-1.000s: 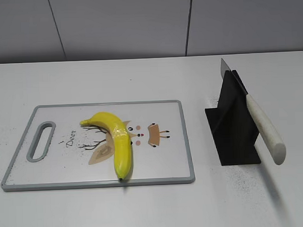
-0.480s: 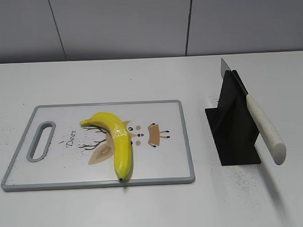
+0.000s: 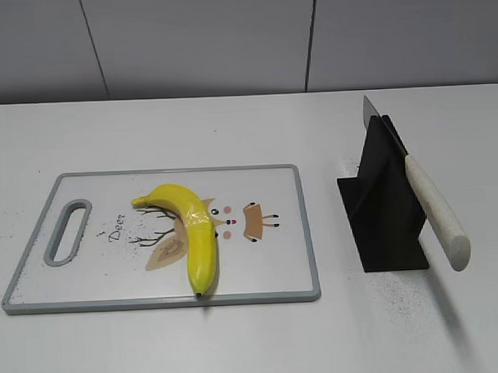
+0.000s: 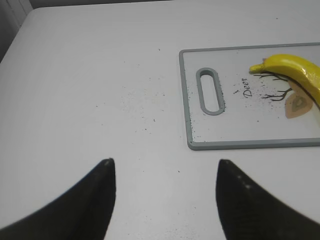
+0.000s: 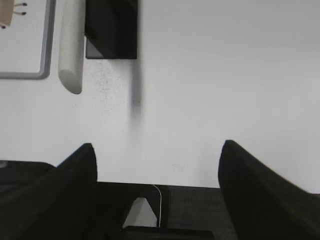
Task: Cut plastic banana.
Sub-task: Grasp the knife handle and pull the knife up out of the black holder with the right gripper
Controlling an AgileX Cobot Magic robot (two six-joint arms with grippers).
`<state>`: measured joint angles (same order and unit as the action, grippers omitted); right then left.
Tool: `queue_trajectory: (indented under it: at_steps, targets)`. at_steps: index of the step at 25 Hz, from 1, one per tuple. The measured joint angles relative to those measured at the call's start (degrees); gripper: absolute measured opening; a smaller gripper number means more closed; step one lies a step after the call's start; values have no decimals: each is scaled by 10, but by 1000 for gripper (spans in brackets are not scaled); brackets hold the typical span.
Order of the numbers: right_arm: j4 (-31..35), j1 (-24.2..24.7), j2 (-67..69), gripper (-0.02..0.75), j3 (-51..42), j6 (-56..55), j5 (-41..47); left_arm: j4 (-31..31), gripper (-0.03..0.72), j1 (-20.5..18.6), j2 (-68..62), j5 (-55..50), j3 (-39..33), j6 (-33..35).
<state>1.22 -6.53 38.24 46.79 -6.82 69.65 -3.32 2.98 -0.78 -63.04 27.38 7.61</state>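
Both grippers hang over bare white worktop (image 3: 238, 342) with fingers spread and nothing between them: the left gripper (image 4: 164, 172) short of the cutting board (image 3: 276, 259), the right gripper (image 5: 157, 160) short of the black knife stand (image 3: 385, 206). The plastic banana (image 3: 193, 229) lies on the board across its deer print (image 3: 165, 247). Beyond, the white-handled knife (image 3: 434, 213) leans in the stand.

White matte table (image 3: 238, 342) with scattered dark specks, grey panelled wall (image 3: 195, 41) behind split by dark vertical seams, even diffuse light with soft shadows, table's near edge over dark floor (image 5: 190, 220) low in right wrist view.
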Motion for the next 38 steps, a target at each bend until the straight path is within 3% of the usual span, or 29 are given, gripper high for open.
queue_trajectory:
  at_steps: [7, 12, 38]
  targets:
    - [-12, -127, 108, 572, 28, -59, 0, 0, 594, 0, 0, 0, 0, 0]
    - [-21, -185, 185, 572, 63, -91, 0, 0, 594, 0, 0, 0, 0, 0]
    - [-21, -190, 515, 569, 139, -106, -81, 0, 594, 0, 0, 0, 0, 0]
